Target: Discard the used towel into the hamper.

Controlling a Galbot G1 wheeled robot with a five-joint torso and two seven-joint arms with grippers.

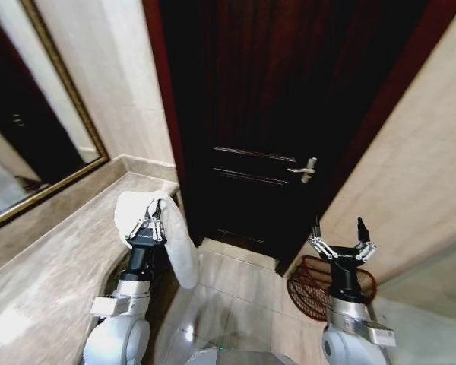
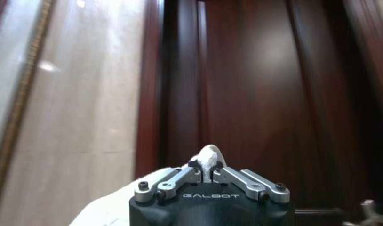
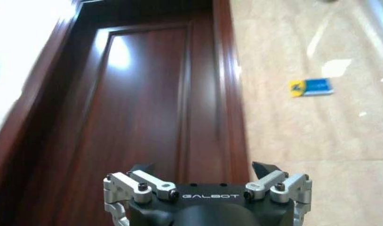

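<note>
So the biggest thing here is the dark wooden door (image 1: pixel 289 114), straight ahead of both grippers and taking up most of the wall past them. It has raised panels and a silver lever handle (image 1: pixel 305 169) that sits above and a bit to the inside of the right gripper. Beige stone walls run on either side of it, and on the wall near the right gripper there's a small blue and yellow sticker (image 3: pixel 311 87).

Next down in size is the marble bench (image 1: pixel 53 251), running along the outer side of the left gripper, with a gold-framed mirror (image 1: pixel 38 144) on the wall above it. The tiled floor (image 1: pixel 235 296) lies below and between the two arms.

The towel (image 1: pixel 175 236) is white and hangs from the left gripper (image 1: pixel 153 220), draped over and down the inner side of it. In the left wrist view you can see the jaws clenched together with a little tuft of towel (image 2: pixel 208 157) poking out between the tips, so it's pinched tight.

The hamper (image 1: pixel 313 287) is a reddish-brown wire basket on the floor against the right wall, right behind and below the right gripper (image 1: pixel 340 240), partly hidden by that arm. It's well apart from the towel.

The right gripper is held upright with its jaws spread wide and nothing between them.
</note>
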